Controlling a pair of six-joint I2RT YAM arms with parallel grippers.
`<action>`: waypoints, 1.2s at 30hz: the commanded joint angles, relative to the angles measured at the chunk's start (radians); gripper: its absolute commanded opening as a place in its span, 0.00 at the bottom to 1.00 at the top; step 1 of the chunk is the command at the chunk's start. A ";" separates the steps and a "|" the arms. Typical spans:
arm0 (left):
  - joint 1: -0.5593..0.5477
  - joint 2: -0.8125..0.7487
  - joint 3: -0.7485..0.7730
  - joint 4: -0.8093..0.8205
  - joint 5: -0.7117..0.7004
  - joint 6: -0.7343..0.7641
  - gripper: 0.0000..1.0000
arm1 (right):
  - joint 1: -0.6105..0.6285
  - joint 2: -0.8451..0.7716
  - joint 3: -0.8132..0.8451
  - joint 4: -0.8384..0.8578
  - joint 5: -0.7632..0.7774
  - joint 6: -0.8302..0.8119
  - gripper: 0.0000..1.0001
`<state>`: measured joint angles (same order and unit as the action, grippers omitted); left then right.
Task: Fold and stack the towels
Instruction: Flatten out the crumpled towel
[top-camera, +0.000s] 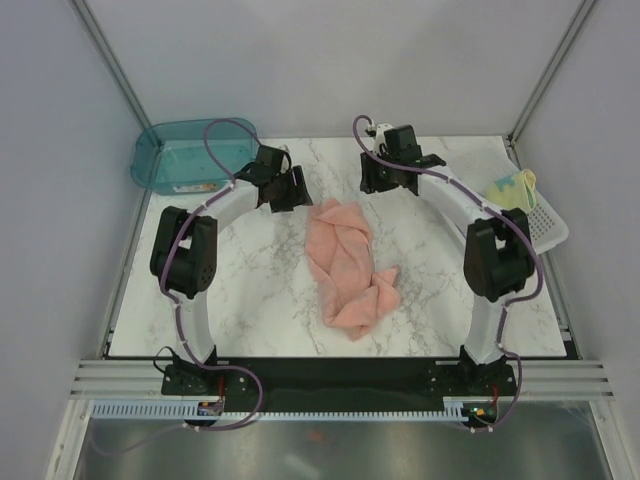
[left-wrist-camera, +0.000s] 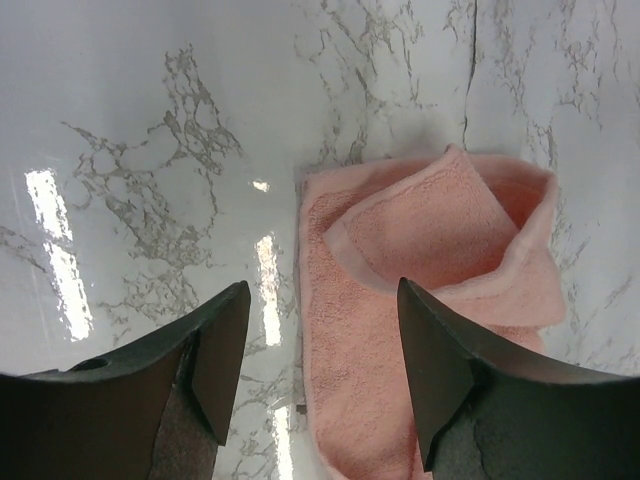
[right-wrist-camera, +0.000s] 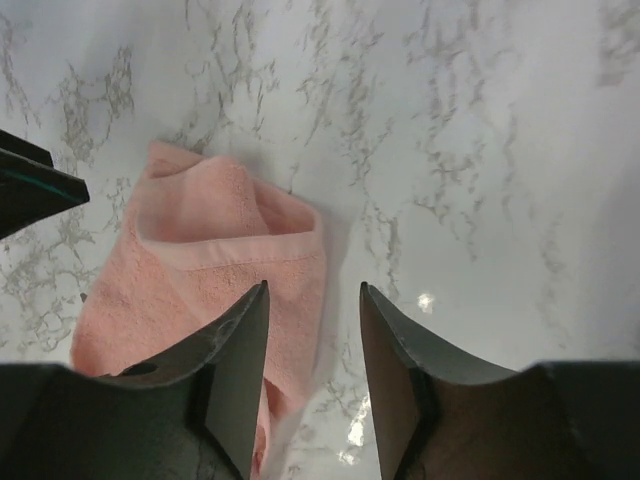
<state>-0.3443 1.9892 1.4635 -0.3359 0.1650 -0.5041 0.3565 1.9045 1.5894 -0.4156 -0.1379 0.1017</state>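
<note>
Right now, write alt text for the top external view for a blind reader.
A crumpled salmon-pink towel lies centred on the white marble table, the left gripper and right gripper open and empty near its far end. A teal bin sits far left, a white basket with a pale yellow towel far right.

The top camera looks steeply down from above and behind the arm bases, taking in the whole marble table (top-camera: 250, 300). Each wrist camera hangs close over that tabletop, peering out between its own dark fingers (left-wrist-camera: 215, 360). All three views share the far end of the salmon-pink towel (top-camera: 345, 260), which the wrists see from opposite sides.
</note>
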 joint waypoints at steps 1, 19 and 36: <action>-0.001 -0.019 0.003 0.014 -0.024 -0.013 0.68 | 0.018 0.135 0.085 0.009 -0.176 -0.005 0.51; 0.018 -0.089 -0.124 0.055 -0.070 -0.074 0.69 | 0.041 0.111 0.009 0.014 -0.015 -0.033 0.00; 0.088 -0.102 -0.112 0.041 0.033 -0.179 0.65 | 0.154 -0.030 -0.045 0.069 0.164 -0.215 0.52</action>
<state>-0.3088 2.0190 1.4319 -0.2939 0.1688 -0.5793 0.4194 1.9041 1.4631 -0.3992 -0.0483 0.0292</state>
